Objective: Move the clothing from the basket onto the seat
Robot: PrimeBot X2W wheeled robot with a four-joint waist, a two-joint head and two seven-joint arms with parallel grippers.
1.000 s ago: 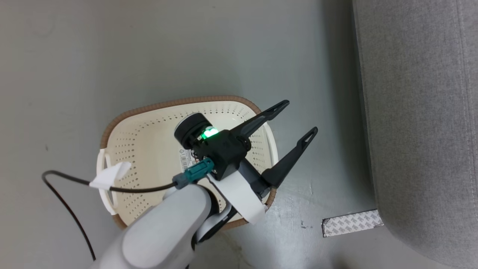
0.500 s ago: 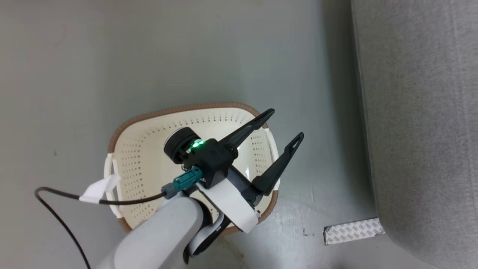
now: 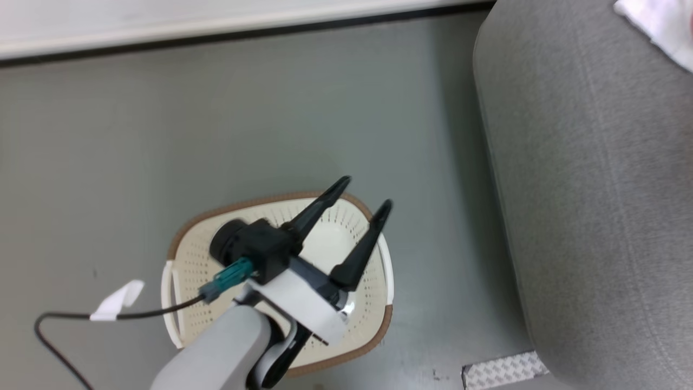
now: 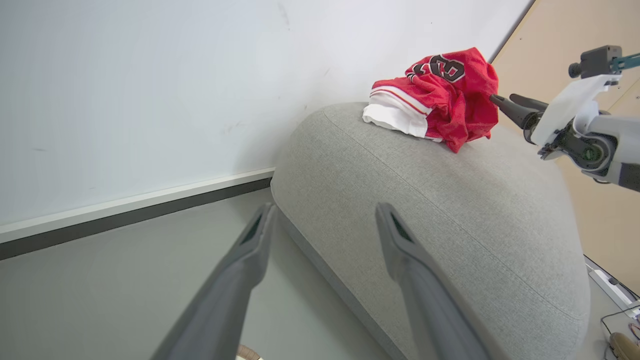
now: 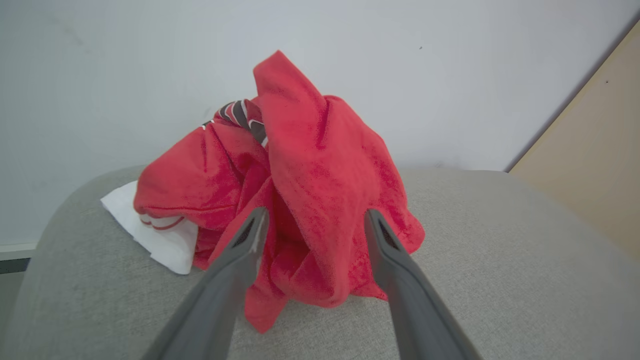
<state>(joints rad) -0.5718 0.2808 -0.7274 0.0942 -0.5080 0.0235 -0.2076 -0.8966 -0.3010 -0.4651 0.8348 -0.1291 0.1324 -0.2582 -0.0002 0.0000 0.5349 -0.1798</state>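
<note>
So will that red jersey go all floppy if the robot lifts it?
Probably floppy: the red jersey sits crumpled in soft folds on the sofa. Likely light, since one fold stands up by itself. Unlikely to roll, being a limp heap.

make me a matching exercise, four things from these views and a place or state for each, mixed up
1 clothing
2 basket
3 left gripper
4 right gripper

a open, above the basket
b on the floor
c heaped on the sofa
d open, fingers in front of red fabric

Pairs: 1-c, 2-b, 3-a, 4-d
</note>
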